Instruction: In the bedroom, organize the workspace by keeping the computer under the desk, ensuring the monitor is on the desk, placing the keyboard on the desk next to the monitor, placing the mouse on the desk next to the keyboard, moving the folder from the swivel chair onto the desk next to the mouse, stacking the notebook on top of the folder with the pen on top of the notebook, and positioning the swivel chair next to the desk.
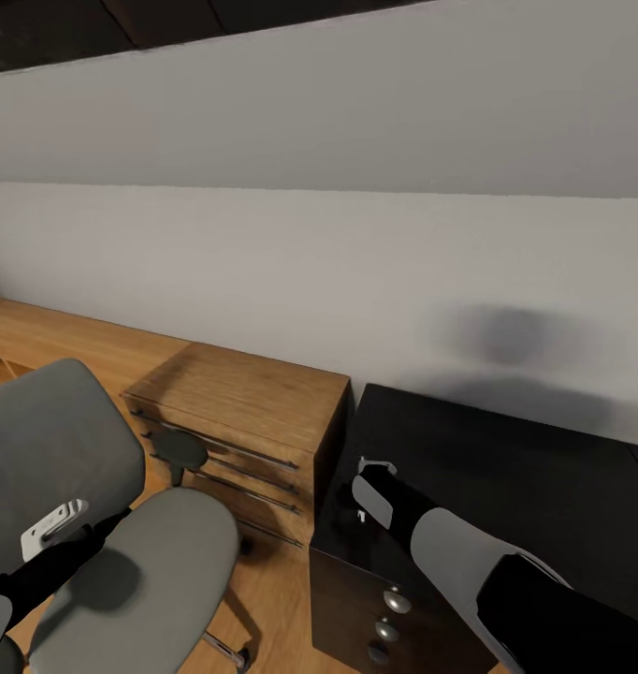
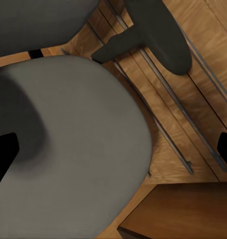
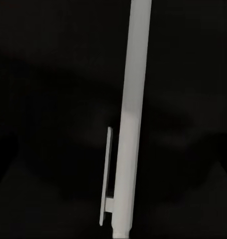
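Here the desk (image 1: pixel 543 468) fills the lower right of the head view, a black, heavy and rigid surface, so it will carry anything laid on it. The swivel chair (image 1: pixel 104 552) stands at the lower left; I judge it light to push on its wheels but quick to turn, so it is better taken at the seat edge or backrest. The pen (image 3: pixel 130 119) is the smallest thing: in the right wrist view it is a thin white stick with a clip, seen against the dark desk. It should be very light, hard and smooth, likely to roll or slip, so the middle of the barrel is the best place to hold. The right gripper (image 1: pixel 368 479) hangs at the desk's near left corner; it does not hold the pen, but I cannot tell how far its jaws are apart. The left gripper (image 1: pixel 59 526) hovers over the chair seat, its fingers (image 2: pixel 3 157) spread wide and holding nothing.
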`<state>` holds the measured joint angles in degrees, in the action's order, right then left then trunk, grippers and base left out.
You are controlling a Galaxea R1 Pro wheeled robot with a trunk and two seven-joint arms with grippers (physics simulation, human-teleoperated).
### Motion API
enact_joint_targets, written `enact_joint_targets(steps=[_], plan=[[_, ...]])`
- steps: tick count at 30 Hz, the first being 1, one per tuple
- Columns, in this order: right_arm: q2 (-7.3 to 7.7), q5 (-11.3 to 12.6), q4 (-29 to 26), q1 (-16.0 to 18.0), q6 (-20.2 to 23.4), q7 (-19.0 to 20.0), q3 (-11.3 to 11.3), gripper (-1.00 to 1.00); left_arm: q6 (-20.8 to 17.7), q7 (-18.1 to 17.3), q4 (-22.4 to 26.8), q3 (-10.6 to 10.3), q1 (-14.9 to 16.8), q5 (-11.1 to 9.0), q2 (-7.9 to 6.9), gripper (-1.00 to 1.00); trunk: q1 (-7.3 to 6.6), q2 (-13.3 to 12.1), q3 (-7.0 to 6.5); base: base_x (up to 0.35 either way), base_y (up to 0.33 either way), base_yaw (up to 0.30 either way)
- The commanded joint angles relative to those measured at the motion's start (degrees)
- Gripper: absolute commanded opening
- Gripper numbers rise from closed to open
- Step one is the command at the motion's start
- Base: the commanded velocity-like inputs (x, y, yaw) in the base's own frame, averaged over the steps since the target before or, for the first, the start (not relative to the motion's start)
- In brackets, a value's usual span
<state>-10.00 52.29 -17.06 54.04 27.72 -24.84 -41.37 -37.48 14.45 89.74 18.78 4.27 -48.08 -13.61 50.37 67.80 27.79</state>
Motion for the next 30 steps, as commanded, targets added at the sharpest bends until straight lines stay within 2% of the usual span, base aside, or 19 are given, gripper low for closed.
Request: enact_joint_targets(steps=[1,12,29,30], plan=[[0.0,0.82,0.17,0.04,0.3,-0.46,-0.1,1.0,-0.23,0.49,0.09,0.05,0.03,-0.61,-0.01,1.0,0.01,0.04,0.08,0.0,0.0,0.0],[0.0,0.87,0.77,0.06,0.48,-2.12,0.3,1.0,-0.23,0.49,0.09,0.11,0.03,-0.63,0.04,1.0,0.01,0.04,0.08,0.0,0.0,0.0],[0.0,0.86,0.8,0.08,0.49,-2.48,1.19,1.0,-0.23,0.49,0.09,0.11,0.03,-0.67,-0.01,1.0,0.01,0.04,0.08,0.0,0.0,0.0],[0.0,0.85,0.8,0.08,0.49,-2.51,1.2,-1.0,-0.23,0.49,0.09,0.11,0.03,-0.66,-0.01,1.0,0.01,0.04,0.08,0.0,0.0,0.0]])
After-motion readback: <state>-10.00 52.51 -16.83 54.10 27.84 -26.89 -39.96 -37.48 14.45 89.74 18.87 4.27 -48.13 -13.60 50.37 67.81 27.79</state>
